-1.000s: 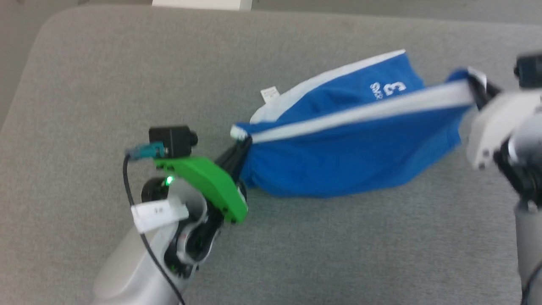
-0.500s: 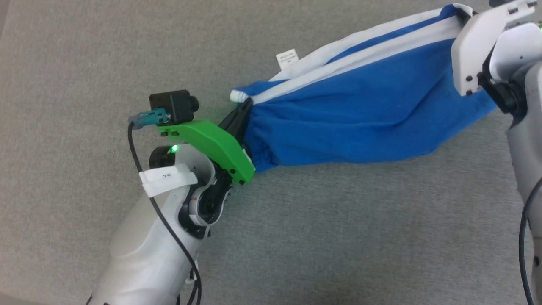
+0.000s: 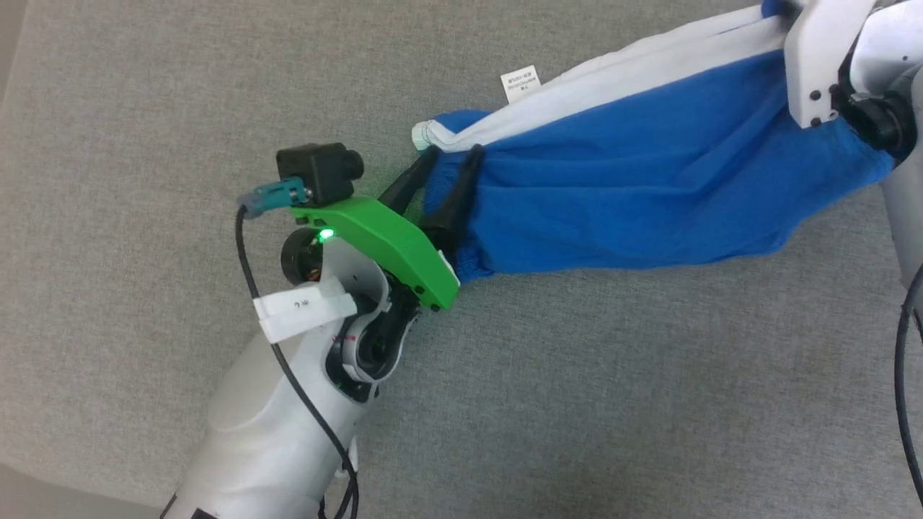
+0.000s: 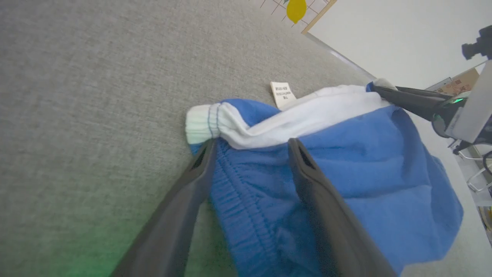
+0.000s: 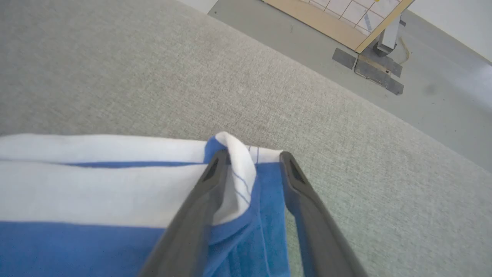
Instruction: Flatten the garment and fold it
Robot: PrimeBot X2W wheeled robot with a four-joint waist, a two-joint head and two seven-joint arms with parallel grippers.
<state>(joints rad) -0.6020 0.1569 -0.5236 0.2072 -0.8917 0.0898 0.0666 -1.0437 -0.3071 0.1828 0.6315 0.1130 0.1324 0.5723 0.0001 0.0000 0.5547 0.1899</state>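
Both left gripper (image 4: 250, 143) and right gripper (image 5: 252, 154) straddle the stretched blue, white-banded garment (image 3: 634, 187), fingers apart, its gathered waistband (image 4: 234, 192) clearer in the left wrist view than overhead.

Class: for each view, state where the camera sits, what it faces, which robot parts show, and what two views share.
Head: above, looking down at the garment on the grey surface; left gripper, right arm show.
Left wrist: looks along its fingers at the garment's gathered end; right gripper beyond.
Right wrist: looks along its fingers at the other end.
Shared: the white label, head and left wrist.
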